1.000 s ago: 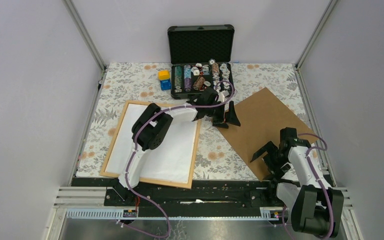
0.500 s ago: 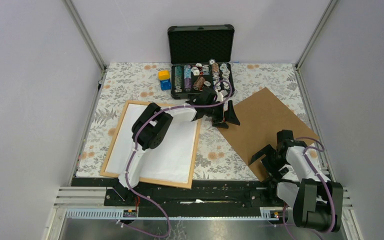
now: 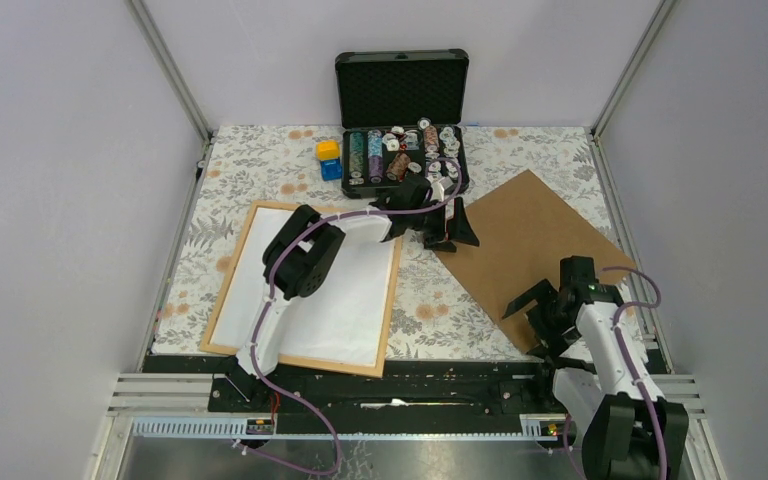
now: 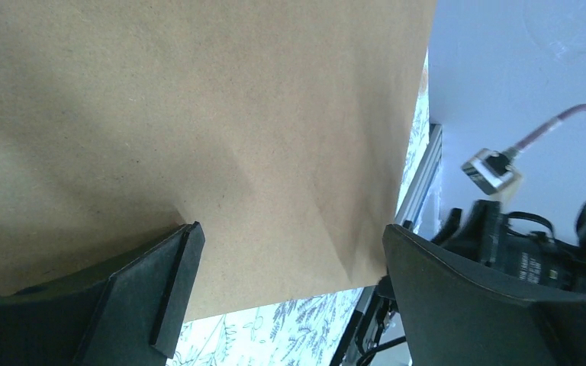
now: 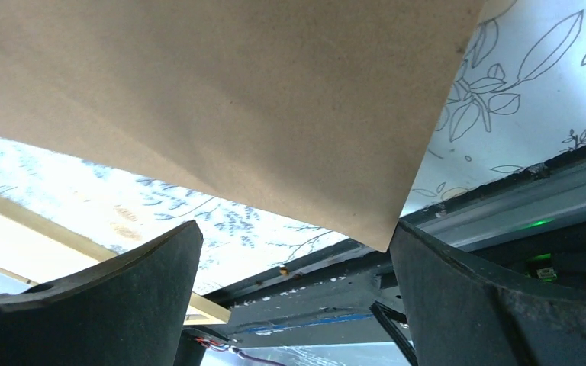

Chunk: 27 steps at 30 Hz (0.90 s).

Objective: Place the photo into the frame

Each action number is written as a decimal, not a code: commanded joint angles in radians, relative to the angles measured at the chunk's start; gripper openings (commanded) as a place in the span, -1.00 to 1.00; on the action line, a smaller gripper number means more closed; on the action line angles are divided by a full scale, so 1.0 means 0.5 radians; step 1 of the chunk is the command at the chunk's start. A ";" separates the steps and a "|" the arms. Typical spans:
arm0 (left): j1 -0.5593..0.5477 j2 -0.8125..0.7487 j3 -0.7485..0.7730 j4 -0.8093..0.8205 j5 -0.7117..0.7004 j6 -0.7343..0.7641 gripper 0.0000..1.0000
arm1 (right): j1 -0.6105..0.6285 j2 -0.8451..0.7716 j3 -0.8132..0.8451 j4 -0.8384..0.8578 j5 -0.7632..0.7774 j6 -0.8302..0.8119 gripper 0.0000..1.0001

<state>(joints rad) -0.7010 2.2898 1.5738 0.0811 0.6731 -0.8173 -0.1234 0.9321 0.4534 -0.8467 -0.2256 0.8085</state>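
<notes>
Hovering over hardboard corner, right fingers spread

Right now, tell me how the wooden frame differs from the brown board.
The frame is a thin light-wood rim around a white surface; the brown board is plain brown all over. The frame lies on the left, only slightly turned; the brown board lies on the right, turned sharply, with one corner toward the arms. Both are large flat rectangles lying on the floral tablecloth.
</notes>
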 commanded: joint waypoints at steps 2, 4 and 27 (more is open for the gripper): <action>0.021 0.065 -0.074 -0.122 -0.204 0.104 0.97 | 0.017 -0.204 0.230 -0.003 0.055 0.047 0.99; 0.022 0.044 -0.087 -0.089 -0.162 0.099 0.97 | 0.017 -0.258 0.208 -0.009 0.068 0.064 0.99; 0.005 -0.350 0.135 -0.604 -0.787 0.539 0.97 | 0.014 0.460 0.612 0.436 0.139 -0.510 0.99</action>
<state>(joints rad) -0.6998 2.1246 1.5536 -0.1287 0.4397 -0.6735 -0.1223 0.9874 0.6502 -0.6609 -0.1322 0.6628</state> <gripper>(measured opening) 0.987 0.995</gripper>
